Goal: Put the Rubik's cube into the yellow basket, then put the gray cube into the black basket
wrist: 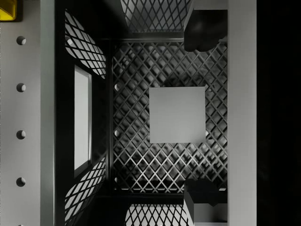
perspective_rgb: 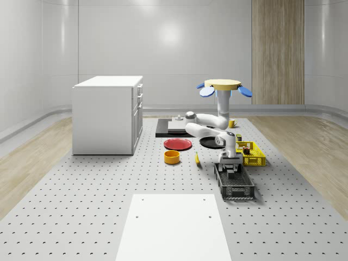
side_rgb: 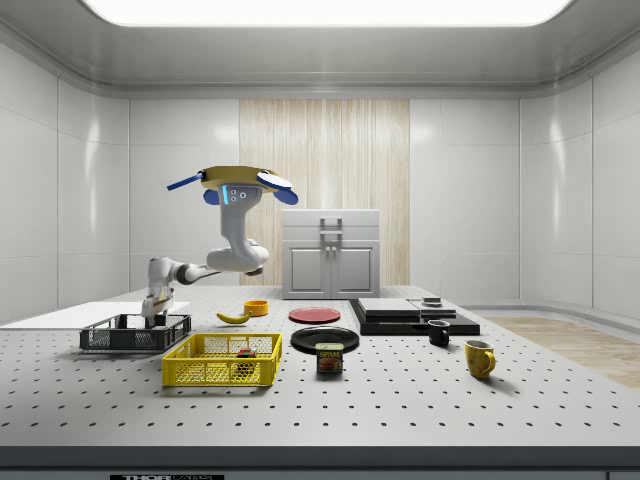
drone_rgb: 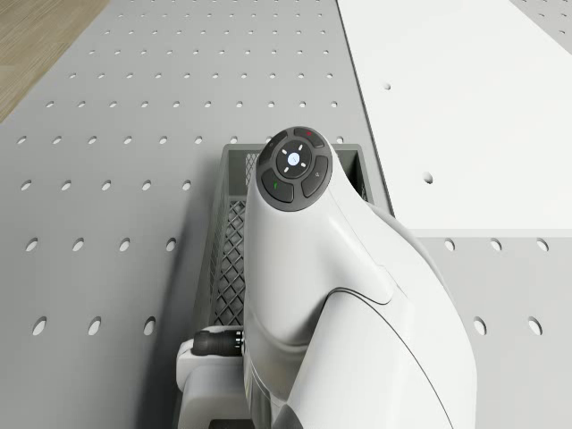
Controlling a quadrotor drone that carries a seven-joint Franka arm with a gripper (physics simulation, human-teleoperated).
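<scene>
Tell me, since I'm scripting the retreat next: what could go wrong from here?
The drone hovers above the table, with the gripper lowered inside the black basket and its fingers open either side of the gray cube.
1. A sideways pull-out could catch a finger on the mesh wall and drag the basket.
2. Any sag or drift could nudge the cube.

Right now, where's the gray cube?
The gray cube lies on the mesh floor of the black basket, between the fingers, which stand apart from it; the yellow basket stands alongside.
</scene>
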